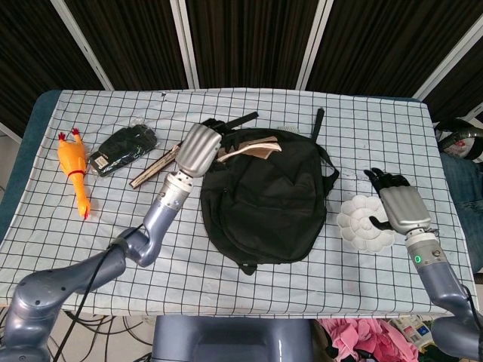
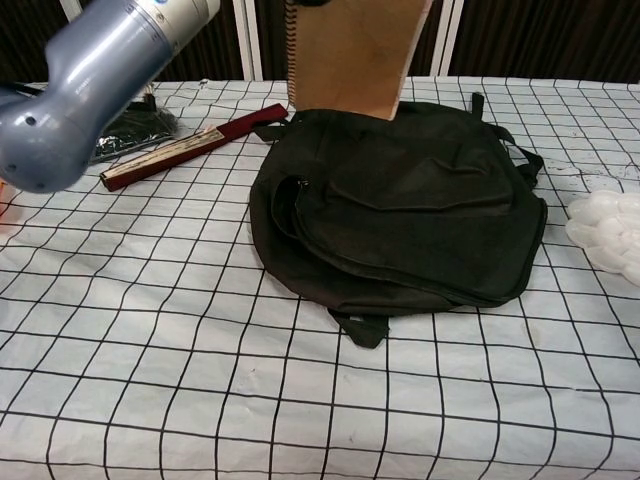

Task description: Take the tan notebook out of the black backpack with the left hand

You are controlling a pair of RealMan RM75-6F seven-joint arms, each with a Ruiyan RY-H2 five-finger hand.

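the left hand [image 1: 201, 148] sat at the top left edge of the black backpack [image 1: 268, 196], its back turned to the head camera so the fingers were mostly hidden; dark fingertips curled over the near edge of the tan notebook [image 1: 249, 148], gripping it. in the head view only a thin tan sliver of the notebook showed, seen nearly edge-on above the bag's opening. the chest view gave more: the notebook [image 2: 350, 55] stood upright at the far rim of the backpack [image 2: 400, 220], spiral binding on its left side, its top cut off by the frame and its lower edge hard to separate from the bag, so whether it had cleared the opening could not be told. the left forearm [image 2: 95, 75] filled the upper left corner there, blurred and close; the hand itself was out of that frame.

the right hand [image 1: 396, 202] showed only in the head view, hovering well above the table by a white flower-shaped dish [image 1: 362, 222], fingers loosely apart and holding nothing. the dish [image 2: 608, 230] was cut by the chest view's right edge.

left of the bag lay a dark red and tan stick-like object [image 2: 185, 148], a black bundle in a clear wrapper [image 1: 124, 149], and a yellow rubber chicken [image 1: 74, 170], all on the checked tablecloth [image 1: 113, 219].
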